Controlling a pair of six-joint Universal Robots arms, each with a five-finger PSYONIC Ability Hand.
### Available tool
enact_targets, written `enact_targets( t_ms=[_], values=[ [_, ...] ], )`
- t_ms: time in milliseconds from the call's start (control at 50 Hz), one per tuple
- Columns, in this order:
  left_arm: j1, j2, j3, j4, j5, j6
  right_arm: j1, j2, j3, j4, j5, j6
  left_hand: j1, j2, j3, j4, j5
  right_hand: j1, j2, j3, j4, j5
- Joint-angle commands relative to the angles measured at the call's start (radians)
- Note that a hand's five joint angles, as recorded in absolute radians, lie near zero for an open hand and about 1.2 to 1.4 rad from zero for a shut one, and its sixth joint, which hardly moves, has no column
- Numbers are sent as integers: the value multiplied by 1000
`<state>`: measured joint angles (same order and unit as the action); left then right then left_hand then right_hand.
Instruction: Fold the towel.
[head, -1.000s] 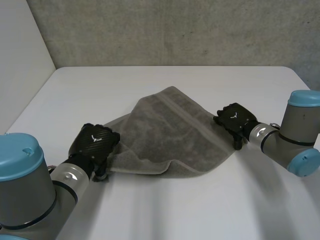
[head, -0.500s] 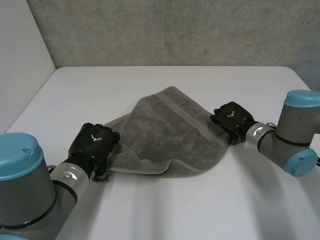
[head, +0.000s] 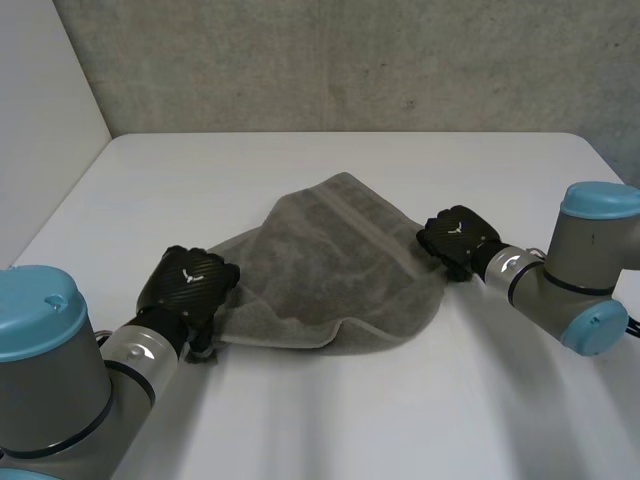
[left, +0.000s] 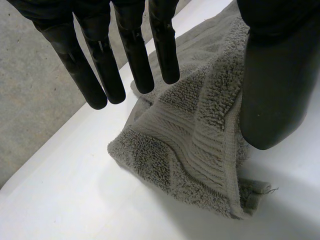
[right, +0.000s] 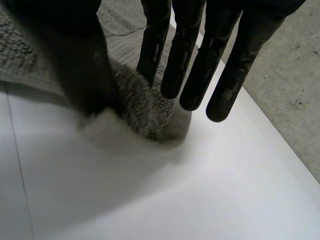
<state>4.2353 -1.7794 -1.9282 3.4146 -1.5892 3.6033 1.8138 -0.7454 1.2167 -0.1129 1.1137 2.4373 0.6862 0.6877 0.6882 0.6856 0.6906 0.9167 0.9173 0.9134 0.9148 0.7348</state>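
Note:
A grey towel (head: 330, 270) lies rumpled in the middle of the white table (head: 330, 420). My left hand (head: 190, 283) rests at its near left corner. In the left wrist view the fingers (left: 135, 55) are straight and held apart from the thumb, and the towel corner (left: 190, 145) lies loose on the table below them. My right hand (head: 457, 238) is at the towel's right corner. In the right wrist view the thumb (right: 75, 65) and the nearest straight finger squeeze a bunched tuft of towel (right: 145, 110) between them.
A grey concrete wall (head: 350, 60) stands behind the table's far edge, and a white panel (head: 40, 120) rises at the left. Bare white tabletop lies in front of the towel and behind it.
My right hand has slid left into the towel's right corner and closed its thumb and fingers on it, bunching that edge inward. The left hand has not moved.

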Motion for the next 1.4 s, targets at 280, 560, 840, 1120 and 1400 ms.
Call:
enact_targets(
  t_ms=[280,560,840,1120,1400],
  values=[
    [2,0,2,0,-2,0,-10,-37,7,-4,11,39,-71,-72,-72,-70,-249,480,479,483,481,487],
    [-5,-2,-3,12,-8,0,-51,-290,53,231,58,51,-68,-69,-70,-67,-247,480,479,483,481,487],
    [-14,-40,-3,14,-3,2,-111,-338,129,274,60,45,302,300,300,303,123,480,479,483,481,487],
    [6,-90,41,32,-5,15,-133,-382,103,276,66,43,710,709,708,711,531,480,479,483,481,487],
    [110,-184,686,80,-92,28,-55,-394,-123,-258,155,127,710,709,708,711,531,480,479,483,481,487]
  ],
)
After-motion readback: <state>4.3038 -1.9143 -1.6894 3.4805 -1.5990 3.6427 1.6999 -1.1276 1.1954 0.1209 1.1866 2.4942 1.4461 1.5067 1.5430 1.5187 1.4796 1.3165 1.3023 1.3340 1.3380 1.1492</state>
